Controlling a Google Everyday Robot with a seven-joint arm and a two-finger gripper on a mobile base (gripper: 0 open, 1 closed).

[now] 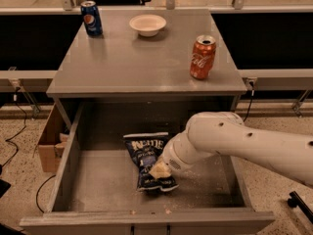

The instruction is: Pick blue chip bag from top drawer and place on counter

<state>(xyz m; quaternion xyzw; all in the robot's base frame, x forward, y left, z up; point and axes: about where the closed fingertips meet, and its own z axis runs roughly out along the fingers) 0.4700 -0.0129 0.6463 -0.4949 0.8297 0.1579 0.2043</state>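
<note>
While the blue chip bag lies in the top drawer, the gripper sits on it. Whether it has hold cannot be told.

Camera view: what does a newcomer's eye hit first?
The big white arm reaching from the right into the open drawer, its gripper down at the blue chip bag lying mid-drawer. Next, the counter behind: an orange can at its right, a blue can and a white bowl at the back.

High front view, close, down over counter into top drawer, jaws inside
</note>
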